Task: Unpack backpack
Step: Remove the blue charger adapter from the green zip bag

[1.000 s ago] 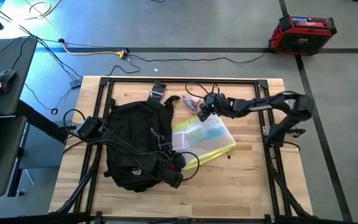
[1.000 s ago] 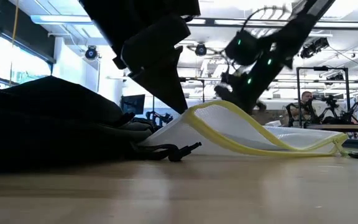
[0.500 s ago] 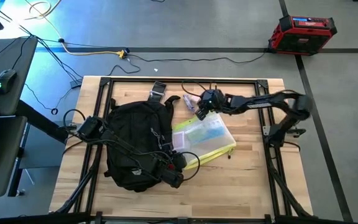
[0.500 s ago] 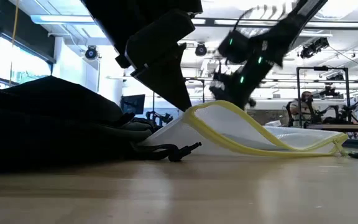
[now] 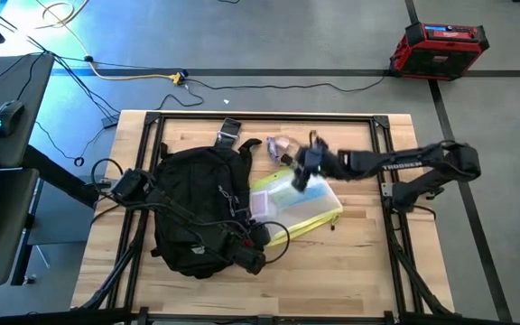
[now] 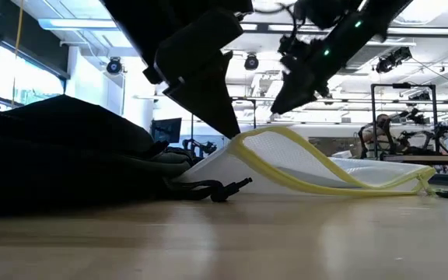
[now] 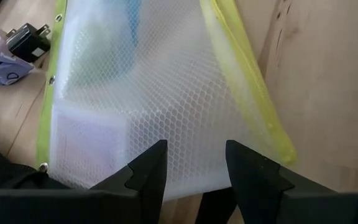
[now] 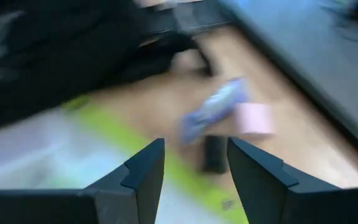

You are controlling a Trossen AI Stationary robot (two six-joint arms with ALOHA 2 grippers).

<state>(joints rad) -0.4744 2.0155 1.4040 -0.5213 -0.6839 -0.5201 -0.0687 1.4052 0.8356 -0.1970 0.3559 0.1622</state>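
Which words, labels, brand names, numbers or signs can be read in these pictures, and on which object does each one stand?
None can be read.
The backpack: the print on it is too small to read.
The red case on the floor: a blue label, too small to read.
The small packets beside the translucent pouch: dark marks, blurred.

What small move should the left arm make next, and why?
Probably draw the translucent pouch further out and away from the backpack. The left gripper is at the pouch's edge beside the backpack, its fingers apart around the mesh, and that end is still against the bag.
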